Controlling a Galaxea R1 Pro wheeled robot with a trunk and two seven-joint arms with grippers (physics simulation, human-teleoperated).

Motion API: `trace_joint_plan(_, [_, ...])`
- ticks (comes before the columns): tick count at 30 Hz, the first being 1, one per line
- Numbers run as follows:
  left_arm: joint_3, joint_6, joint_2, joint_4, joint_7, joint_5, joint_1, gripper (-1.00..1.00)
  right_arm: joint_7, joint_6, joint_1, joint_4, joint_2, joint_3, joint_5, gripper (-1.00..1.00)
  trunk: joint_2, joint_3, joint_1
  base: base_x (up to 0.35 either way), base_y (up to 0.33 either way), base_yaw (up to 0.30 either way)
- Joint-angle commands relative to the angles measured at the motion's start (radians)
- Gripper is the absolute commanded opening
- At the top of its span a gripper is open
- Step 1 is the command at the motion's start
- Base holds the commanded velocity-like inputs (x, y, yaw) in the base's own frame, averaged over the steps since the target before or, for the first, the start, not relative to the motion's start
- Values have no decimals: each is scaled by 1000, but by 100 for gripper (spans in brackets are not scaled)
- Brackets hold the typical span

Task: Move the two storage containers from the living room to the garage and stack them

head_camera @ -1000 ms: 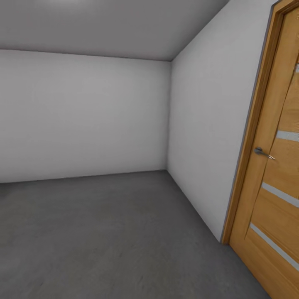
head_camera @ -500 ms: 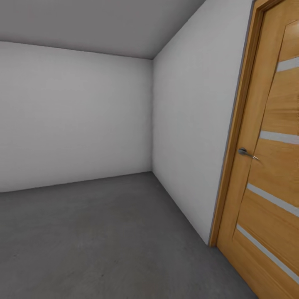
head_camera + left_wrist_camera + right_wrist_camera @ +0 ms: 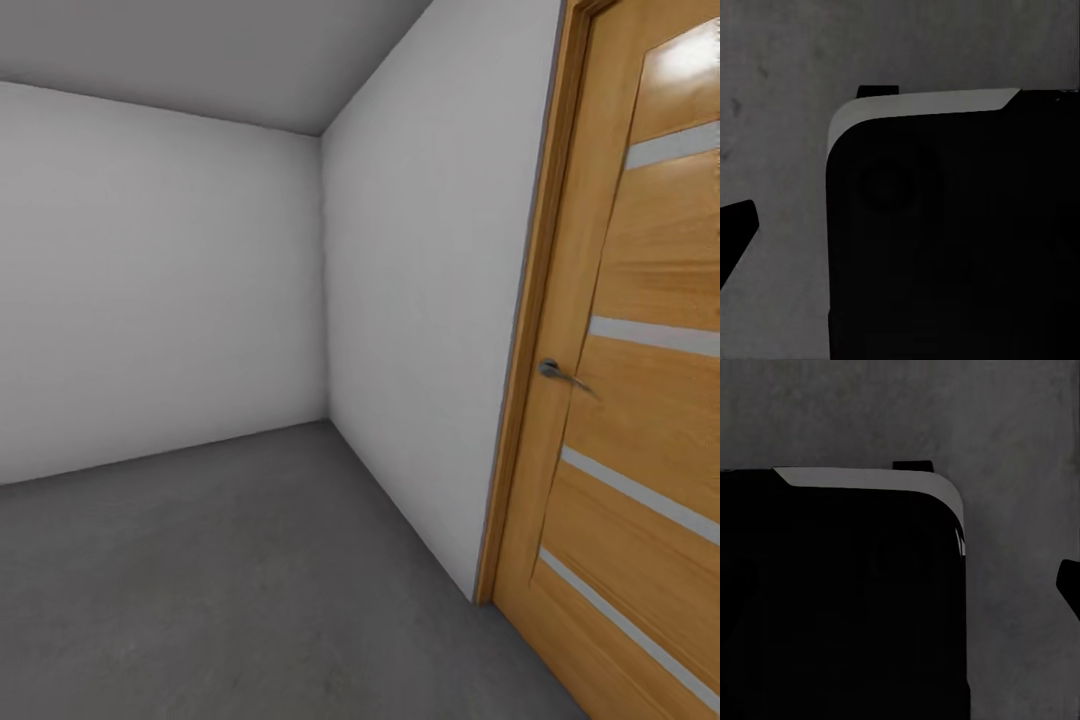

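In the garage, facing a closed door

We stand on the dark concrete floor (image 3: 230,580) beside pale grey walls (image 3: 150,290), an orange-wood door (image 3: 640,400) with a metal handle (image 3: 560,375) at our right. Neither storage container is in sight, so we judge they are yet to be fetched. The wrist views look down past dark robot bodywork; whether the grippers are open we cannot tell. Best to square up to the handle before reaching.

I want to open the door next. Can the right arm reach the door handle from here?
Probably not yet. The door handle is up on the wooden door, while the right wrist view looks down at the concrete floor.
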Motion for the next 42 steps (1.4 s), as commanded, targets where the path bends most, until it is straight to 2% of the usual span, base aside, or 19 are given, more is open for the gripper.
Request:
trace_joint_plan(1, [0,-2,0,0,0,0,0,100,0,-5,-1,1,0,-2,0,100,0,-1,1,323,0,-251])
trace_joint_plan(34, [0,-5,0,0,0,-1,0,100,-1,-4,-1,1,0,-5,-5,100,0,-1,1,317,0,-251])
trace_joint_plan(42, [0,-5,1,0,2,-1,0,100,-1,-4,-1,1,0,-6,-5,100,0,-1,1,123,0,-251])
